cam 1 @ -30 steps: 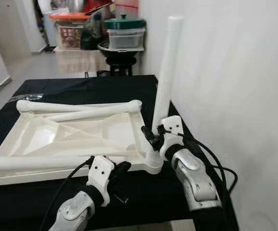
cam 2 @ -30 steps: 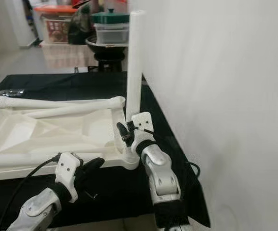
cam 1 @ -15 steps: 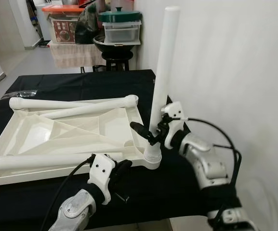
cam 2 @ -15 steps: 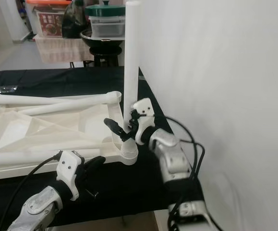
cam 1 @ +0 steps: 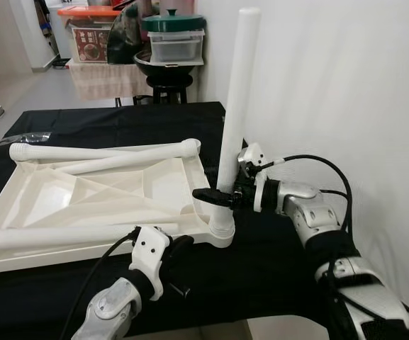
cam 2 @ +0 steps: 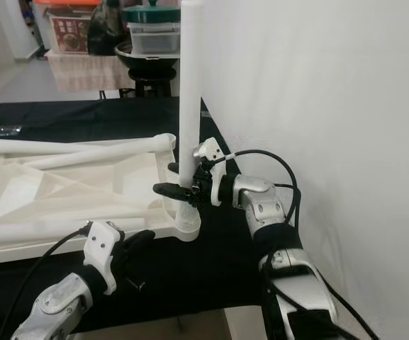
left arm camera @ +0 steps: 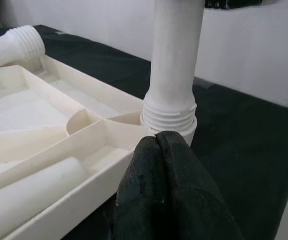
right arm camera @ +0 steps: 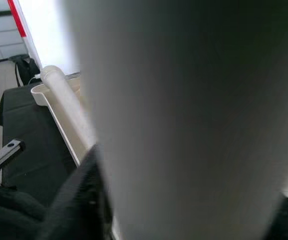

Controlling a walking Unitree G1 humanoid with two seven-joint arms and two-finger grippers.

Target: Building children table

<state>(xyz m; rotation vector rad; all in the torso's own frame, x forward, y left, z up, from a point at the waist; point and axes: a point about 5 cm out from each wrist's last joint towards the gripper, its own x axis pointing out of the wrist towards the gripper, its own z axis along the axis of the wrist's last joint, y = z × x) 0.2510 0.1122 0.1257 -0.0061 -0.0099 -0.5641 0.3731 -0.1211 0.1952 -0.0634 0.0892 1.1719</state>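
Note:
The white plastic tabletop lies upside down on the black-covered table. One white leg stands upright in its near right corner socket. My right gripper reaches in from the right and is shut on this leg just above the threaded collar; in the right wrist view the leg is pressed close to the camera. My left gripper rests shut against the tabletop's front rim, its fingers just short of the socket. Three more legs lie flat in the tabletop.
A white wall runs close along the table's right side. Past the far edge a stool carries a pan and lidded boxes. A small dark part of my left gripper sticks out by the wrist. A clear bag lies far left.
My right arm has swung from in front of the upright leg round to its right side, the gripper staying on the leg. The left gripper has kept its place.

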